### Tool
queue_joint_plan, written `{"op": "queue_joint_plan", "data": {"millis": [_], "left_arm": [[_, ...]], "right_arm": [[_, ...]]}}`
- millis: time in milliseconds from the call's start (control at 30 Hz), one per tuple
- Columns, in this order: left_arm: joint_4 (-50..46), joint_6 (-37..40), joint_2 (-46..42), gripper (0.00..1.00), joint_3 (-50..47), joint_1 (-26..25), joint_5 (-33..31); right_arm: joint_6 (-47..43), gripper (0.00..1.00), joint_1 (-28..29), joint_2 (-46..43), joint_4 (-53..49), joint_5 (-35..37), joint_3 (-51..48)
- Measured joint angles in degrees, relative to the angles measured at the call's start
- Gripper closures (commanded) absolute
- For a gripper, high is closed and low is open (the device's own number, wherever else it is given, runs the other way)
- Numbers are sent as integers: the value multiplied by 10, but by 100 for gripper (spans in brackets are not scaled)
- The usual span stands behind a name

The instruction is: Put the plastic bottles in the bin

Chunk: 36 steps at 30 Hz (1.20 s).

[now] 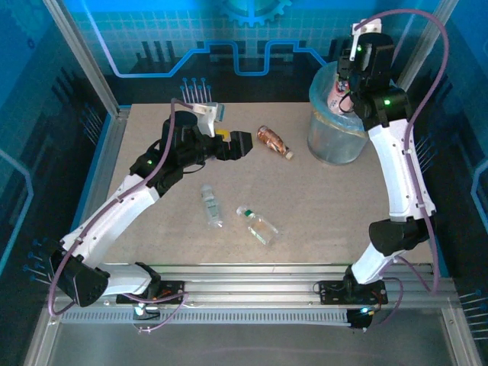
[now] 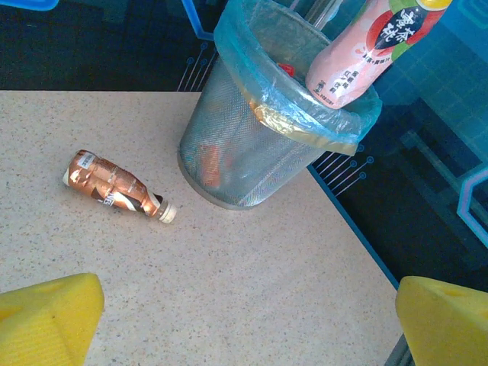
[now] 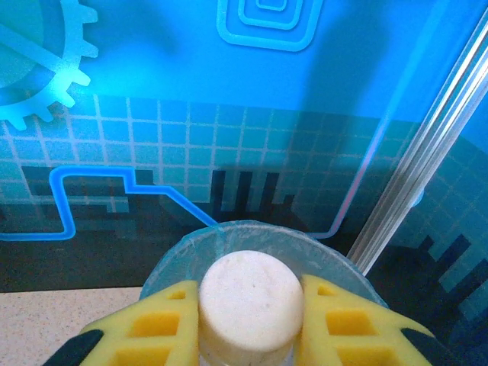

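Top external view: the right end effector (image 1: pixel 347 90) hangs over the bin (image 1: pixel 335 149), its pads closed on a pink-labelled bottle (image 1: pixel 338 97) above the bin's mouth, not yet let go. In the left wrist view, orange and red shapes through the bin's wall suggest some bottles are already inside. Three lie on the tabletop (image 1: pixel 328 206). A brown bottle (image 1: pixel 273 140) is near the bin's left side. A clear bottle (image 1: pixel 211 204) and a second clear bottle (image 1: pixel 258 224) are well apart from the bin. The left end effector (image 1: pixel 240 143), wide open and empty, sits just beyond the brown bottle from the bin.

Chinese chars on pink bottle (image 2: pixel 366 53)
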Motion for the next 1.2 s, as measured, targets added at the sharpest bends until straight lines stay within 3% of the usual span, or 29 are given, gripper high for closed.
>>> {"op": "queue_joint_plan", "data": {"millis": [533,833,1067,1200], "left_arm": [[-13,0,2,1,4,0,-1],[-21,-2,6,1,8,0,-10],[-31,-2,6,1,8,0,-18],[-34,-2,0,1,6,0,-25]], "right_arm": [[-33,87,-2,31,-20,-28,56],[-42,82,-5,70,-53,-24,87],[-29,82,-16,73,-67,-24,37],[-24,76,-18,73,-64,-21,-8]]}}
